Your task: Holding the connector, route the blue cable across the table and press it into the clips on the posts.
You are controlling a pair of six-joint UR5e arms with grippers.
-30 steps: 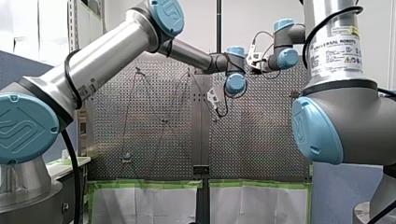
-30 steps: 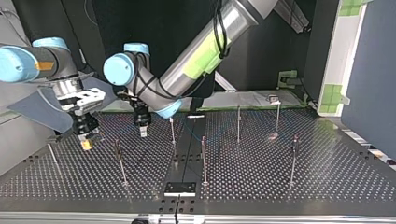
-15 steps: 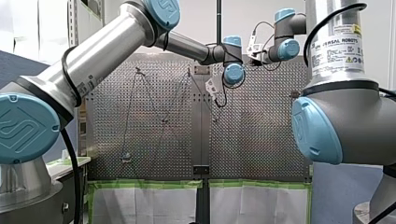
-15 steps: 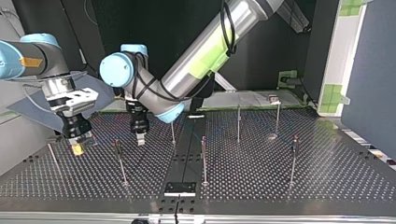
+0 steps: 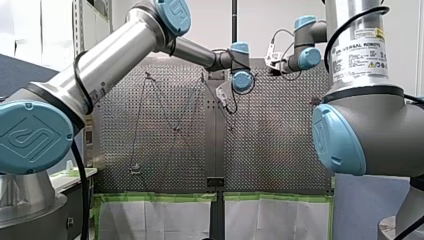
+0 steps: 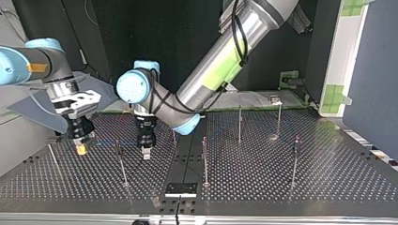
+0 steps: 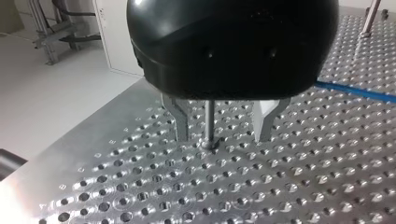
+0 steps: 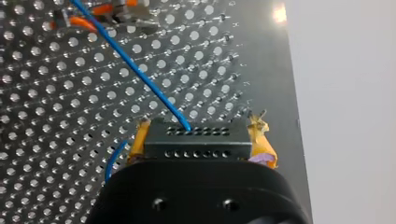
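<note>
In the right wrist view my right gripper (image 8: 198,140) is shut with its yellow pads on the black connector (image 8: 194,142). The blue cable (image 8: 135,70) leaves the connector and runs ahead over the perforated table. The top view has this gripper (image 6: 80,149) low over the table at its left. My left gripper (image 7: 222,137) stands open just above the table, and a thin metal post (image 7: 209,121) rises untouched between its fingers. A stretch of blue cable (image 7: 355,91) lies beside it. In the top view my left gripper (image 6: 146,151) hangs between two posts (image 6: 120,161).
Several thin posts (image 6: 205,159) stand across the perforated table (image 6: 263,183), more at the top view's right (image 6: 295,159). A black plate (image 6: 180,189) sits at the near edge. The cable (image 5: 162,102) zigzags between posts in the front view.
My left gripper has come down and nearer in the top view, now astride a post. My right gripper has shifted slightly toward that view's left with the connector still held.
</note>
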